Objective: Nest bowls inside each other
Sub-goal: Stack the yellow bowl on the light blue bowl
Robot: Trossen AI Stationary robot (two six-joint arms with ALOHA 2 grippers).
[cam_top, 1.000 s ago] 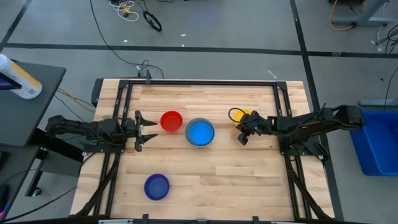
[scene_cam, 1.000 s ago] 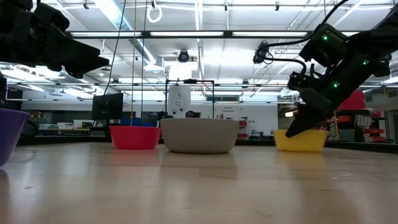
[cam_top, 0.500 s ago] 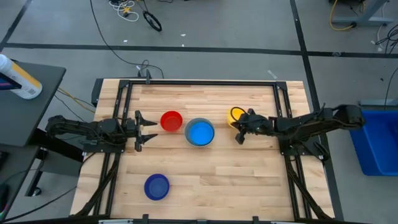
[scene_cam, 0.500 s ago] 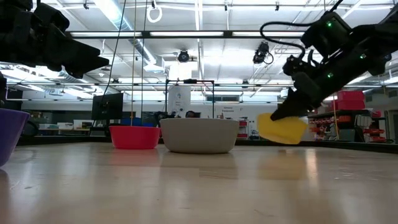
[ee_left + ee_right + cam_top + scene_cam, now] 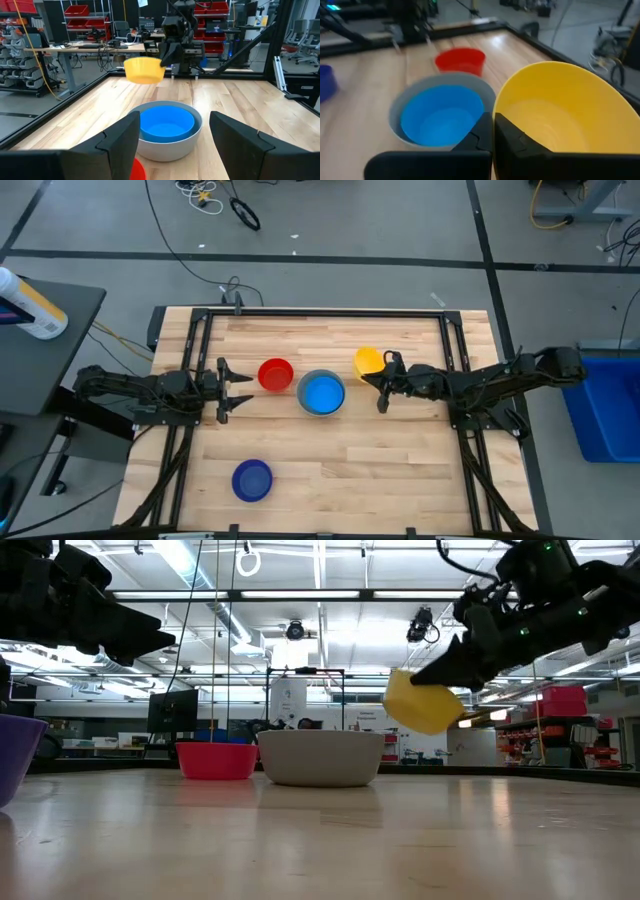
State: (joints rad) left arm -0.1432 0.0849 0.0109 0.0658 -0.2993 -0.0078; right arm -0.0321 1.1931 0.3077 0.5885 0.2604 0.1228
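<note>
Yellow bowl [image 5: 367, 361] hangs clamped in right claw [image 5: 381, 383], clear of the grey bowl's rim [image 5: 322, 411].

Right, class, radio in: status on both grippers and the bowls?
Right gripper shut on yellow bowl, airborne. Left gripper open, idle beside red bowl. Light blue bowl nested in grey. Path unobstructed.

Yellow bowl [image 5: 560, 117] pinched at its rim by closed right gripper [image 5: 492, 131]. Beyond it, light blue bowl [image 5: 442, 115] nested inside grey bowl [image 5: 395, 107]; red bowl [image 5: 460, 61] farther off, dark blue bowl [image 5: 326, 81] at the edge.
</note>
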